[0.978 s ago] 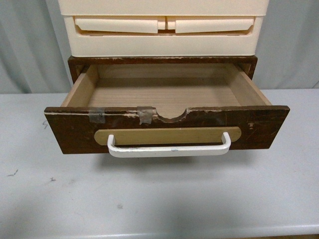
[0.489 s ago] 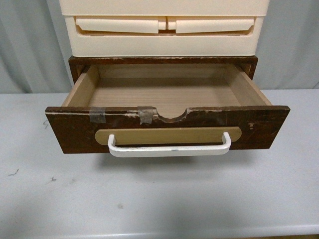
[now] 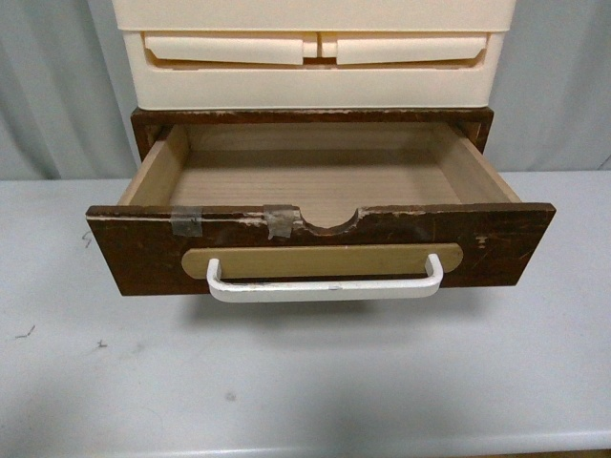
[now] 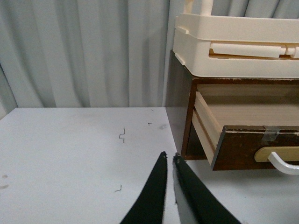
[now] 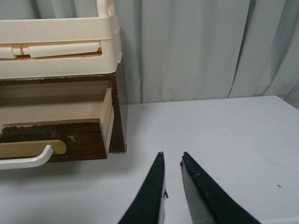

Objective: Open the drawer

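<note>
The dark brown wooden drawer [image 3: 496, 250] stands pulled well out of its dark brown cabinet [image 3: 315, 115]. Its white bar handle [image 3: 325, 285] sits on a tan oval plate. Grey tape [image 3: 279, 219] and a half-round notch mark the chipped top edge, and the light wood inside shows empty. Neither gripper shows in the front view. My left gripper [image 4: 169, 156] is slightly open and empty over the table, left of the drawer [image 4: 238, 149]. My right gripper [image 5: 172, 156] is open and empty over the table, right of the drawer [image 5: 79, 140].
A cream plastic drawer unit [image 3: 315, 57] stands on top of the cabinet. The grey-white table [image 3: 305, 382] stretches in front of and beside the drawer. A pale curtain [image 4: 84, 51] hangs behind.
</note>
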`<state>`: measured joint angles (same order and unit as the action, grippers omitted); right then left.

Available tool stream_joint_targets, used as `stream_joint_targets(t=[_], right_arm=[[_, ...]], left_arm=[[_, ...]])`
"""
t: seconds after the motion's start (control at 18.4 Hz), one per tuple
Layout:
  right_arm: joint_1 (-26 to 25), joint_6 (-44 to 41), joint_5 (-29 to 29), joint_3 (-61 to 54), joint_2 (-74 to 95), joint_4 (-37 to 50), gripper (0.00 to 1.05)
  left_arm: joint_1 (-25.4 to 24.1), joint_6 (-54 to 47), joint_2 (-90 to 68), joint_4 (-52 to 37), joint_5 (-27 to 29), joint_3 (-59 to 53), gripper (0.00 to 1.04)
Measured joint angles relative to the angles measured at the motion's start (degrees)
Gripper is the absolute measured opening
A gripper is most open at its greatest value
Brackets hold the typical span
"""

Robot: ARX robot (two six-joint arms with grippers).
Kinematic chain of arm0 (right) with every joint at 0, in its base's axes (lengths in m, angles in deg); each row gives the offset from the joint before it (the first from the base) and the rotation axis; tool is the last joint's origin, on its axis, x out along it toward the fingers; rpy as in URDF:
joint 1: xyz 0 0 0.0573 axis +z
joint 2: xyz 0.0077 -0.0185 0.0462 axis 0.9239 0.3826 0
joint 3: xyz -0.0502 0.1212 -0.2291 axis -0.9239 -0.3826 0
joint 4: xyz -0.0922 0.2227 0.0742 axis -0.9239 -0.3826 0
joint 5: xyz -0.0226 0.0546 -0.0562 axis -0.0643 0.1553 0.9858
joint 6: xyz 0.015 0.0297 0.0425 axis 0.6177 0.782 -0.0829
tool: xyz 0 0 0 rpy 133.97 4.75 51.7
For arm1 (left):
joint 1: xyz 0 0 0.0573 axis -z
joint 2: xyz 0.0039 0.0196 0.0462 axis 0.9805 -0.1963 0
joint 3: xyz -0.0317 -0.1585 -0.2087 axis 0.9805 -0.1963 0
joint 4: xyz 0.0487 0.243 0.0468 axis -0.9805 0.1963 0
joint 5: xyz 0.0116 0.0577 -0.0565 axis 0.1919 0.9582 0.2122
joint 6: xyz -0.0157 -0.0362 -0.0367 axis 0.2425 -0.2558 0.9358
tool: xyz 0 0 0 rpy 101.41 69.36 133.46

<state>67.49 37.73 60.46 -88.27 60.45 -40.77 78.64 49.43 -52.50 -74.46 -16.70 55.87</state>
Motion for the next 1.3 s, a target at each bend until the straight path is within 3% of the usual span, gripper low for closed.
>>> stream_joint_targets(t=[0.27, 0.82, 1.2, 1.3], right_arm=[[0.0, 0.0, 0.0, 0.0, -0.02, 0.0, 0.33], [0.0, 0.0, 0.0, 0.0, -0.02, 0.0, 0.63], [0.0, 0.0, 0.0, 0.0, -0.02, 0.0, 0.9], [0.0, 0.0, 0.0, 0.0, -0.02, 0.0, 0.93]], left_arm=[[0.0, 0.0, 0.0, -0.02, 0.0, 0.0, 0.33], [0.0, 0.0, 0.0, -0.02, 0.0, 0.0, 0.6], [0.0, 0.0, 0.0, -0.02, 0.0, 0.0, 0.87], [0.0, 0.0, 0.0, -0.02, 0.0, 0.0, 0.92]])
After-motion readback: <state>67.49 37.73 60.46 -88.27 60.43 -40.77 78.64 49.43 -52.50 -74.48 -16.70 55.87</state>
